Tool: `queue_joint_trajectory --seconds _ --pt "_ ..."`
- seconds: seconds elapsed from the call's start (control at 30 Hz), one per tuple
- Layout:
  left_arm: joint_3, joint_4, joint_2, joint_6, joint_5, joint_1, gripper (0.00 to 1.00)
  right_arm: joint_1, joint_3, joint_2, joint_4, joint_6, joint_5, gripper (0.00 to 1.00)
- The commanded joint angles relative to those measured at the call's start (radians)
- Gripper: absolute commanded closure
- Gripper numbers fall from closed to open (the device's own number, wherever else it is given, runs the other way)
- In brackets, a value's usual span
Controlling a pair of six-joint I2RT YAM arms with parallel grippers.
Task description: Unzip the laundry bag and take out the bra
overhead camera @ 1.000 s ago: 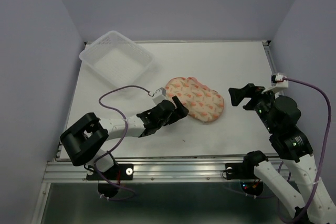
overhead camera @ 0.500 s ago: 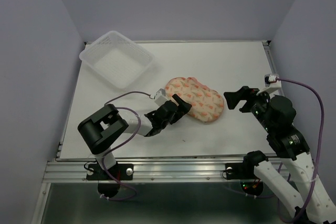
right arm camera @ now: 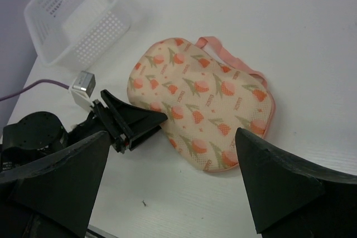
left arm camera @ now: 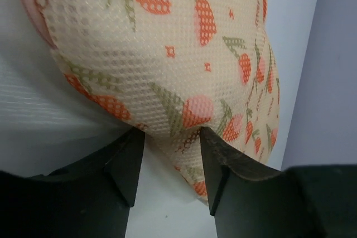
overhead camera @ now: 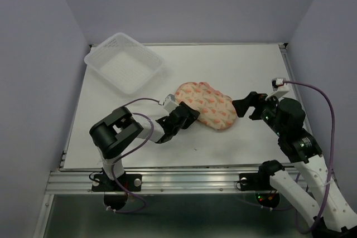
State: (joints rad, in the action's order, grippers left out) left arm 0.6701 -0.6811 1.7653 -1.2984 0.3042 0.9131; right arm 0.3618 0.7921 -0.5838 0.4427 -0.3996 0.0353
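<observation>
The peach-pink laundry bag [overhead camera: 206, 106] [right arm camera: 201, 104] with orange-red flower motifs lies zipped flat on the white table, its thin pink loop [right arm camera: 223, 54] at the far edge. My left gripper [overhead camera: 192, 114] [left arm camera: 169, 132] [right arm camera: 159, 118] lies low at the bag's near-left end, and the bag [left arm camera: 167, 43] bulges between its two black fingers, which press on the fabric from both sides. My right gripper [overhead camera: 245, 106] [right arm camera: 172, 135] hovers open to the right of the bag, apart from it. The bra is hidden.
A clear plastic perforated tray [overhead camera: 124, 62] [right arm camera: 72, 15] stands at the table's back left corner. The white table [overhead camera: 240, 65] is walled on three sides. The left arm's purple cable [overhead camera: 134, 104] loops over the table beside the bag.
The left gripper slid forward onto the bag's near-left end and its jaws narrowed onto the fabric. The right arm came in closer to the bag from the right, still open.
</observation>
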Motion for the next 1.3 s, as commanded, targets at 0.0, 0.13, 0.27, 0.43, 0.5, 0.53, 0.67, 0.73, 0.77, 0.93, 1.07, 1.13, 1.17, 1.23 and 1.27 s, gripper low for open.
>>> queue_joint_trajectory --seconds 0.0,0.13,0.27,0.43,0.5,0.53,0.67,0.73,0.77,0.93,1.07,1.13,1.17,1.23,1.27 --pt "0.026 -0.012 -0.009 0.014 0.052 -0.026 0.55 0.006 -0.048 -0.031 -0.042 -0.021 0.089 0.00" --pt "0.029 -0.011 -0.047 0.040 0.075 -0.036 0.89 0.006 -0.167 -0.077 -0.100 -0.062 0.185 0.00" --pt "0.033 -0.011 -0.075 0.037 0.090 -0.048 1.00 0.006 -0.305 -0.080 -0.221 -0.123 0.251 0.00" --pt "0.045 -0.011 -0.093 0.014 0.104 -0.052 1.00 0.006 -0.419 -0.050 -0.291 -0.154 0.281 0.13" --pt "0.058 -0.009 -0.098 -0.005 0.099 -0.051 1.00 0.006 -0.453 -0.037 -0.302 -0.151 0.285 0.19" --pt "0.059 -0.009 -0.098 -0.010 0.096 -0.051 1.00 0.006 -0.464 -0.034 -0.309 -0.151 0.285 0.21" --pt "0.092 0.025 -0.104 -0.025 0.081 -0.051 1.00 0.006 -0.507 -0.047 -0.358 -0.153 0.285 0.32" --pt "0.097 0.034 -0.104 -0.033 0.075 -0.052 1.00 0.016 -0.507 -0.063 -0.393 -0.159 0.285 0.33" --pt "0.101 0.037 -0.104 -0.035 0.073 -0.051 1.00 0.016 -0.508 -0.082 -0.410 -0.163 0.284 0.33" --pt "0.111 0.043 -0.101 -0.052 0.061 -0.051 1.00 0.025 -0.519 -0.152 -0.536 -0.160 0.244 0.35" --pt "0.120 0.049 -0.099 -0.052 0.052 -0.052 1.00 0.048 -0.508 -0.229 -0.599 -0.153 0.216 0.36" --pt "0.118 0.049 -0.099 -0.053 0.050 -0.051 1.00 0.060 -0.490 -0.279 -0.614 -0.148 0.203 0.36" --pt "0.117 0.052 -0.102 -0.056 0.052 -0.052 1.00 0.060 -0.484 -0.296 -0.616 -0.142 0.183 0.36" --pt "0.117 0.051 -0.104 -0.056 0.052 -0.051 1.00 0.087 -0.469 -0.342 -0.625 -0.128 0.148 0.37" --pt "0.117 0.051 -0.105 -0.058 0.053 -0.051 1.00 0.088 -0.465 -0.358 -0.628 -0.128 0.129 0.37"
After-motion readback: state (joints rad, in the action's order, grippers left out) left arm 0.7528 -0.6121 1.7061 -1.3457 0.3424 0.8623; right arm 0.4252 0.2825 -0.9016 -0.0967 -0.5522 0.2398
